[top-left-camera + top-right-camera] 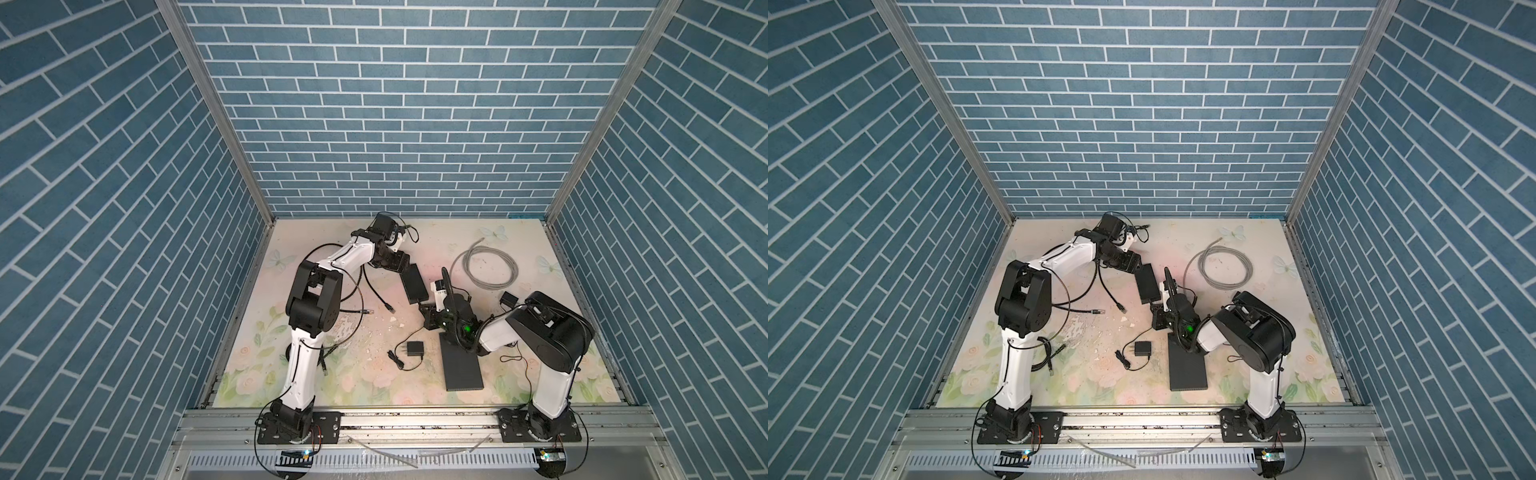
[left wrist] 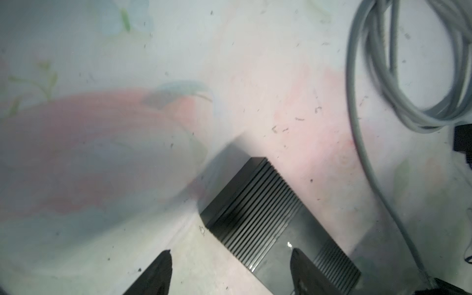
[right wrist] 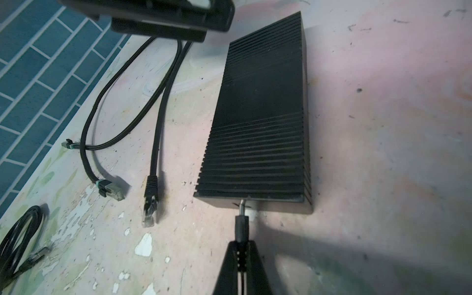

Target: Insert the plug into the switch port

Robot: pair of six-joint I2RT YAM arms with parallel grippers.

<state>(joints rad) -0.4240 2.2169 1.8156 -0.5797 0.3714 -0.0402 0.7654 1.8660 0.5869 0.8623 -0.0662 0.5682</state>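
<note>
The switch (image 1: 414, 282) (image 1: 1148, 282) is a black ribbed box lying mid-table. In the right wrist view my right gripper (image 3: 241, 245) is shut on the black barrel plug (image 3: 242, 226). The plug's metal tip meets the near end face of the switch (image 3: 258, 127); how deep it sits I cannot tell. In both top views this gripper (image 1: 424, 307) (image 1: 1157, 309) is at the switch's near end. My left gripper (image 2: 231, 255) (image 1: 401, 266) stands open at the far end. One of its fingers (image 2: 300, 268) is over the top of the switch (image 2: 255, 204), the other over the table.
A grey coiled cable (image 1: 490, 266) (image 2: 370, 76) lies behind on the right. Black network cables (image 3: 153, 153) (image 1: 89, 305) trail left of the switch. A power adapter (image 1: 414, 348) and a larger flat black box (image 1: 461, 365) lie nearer the front.
</note>
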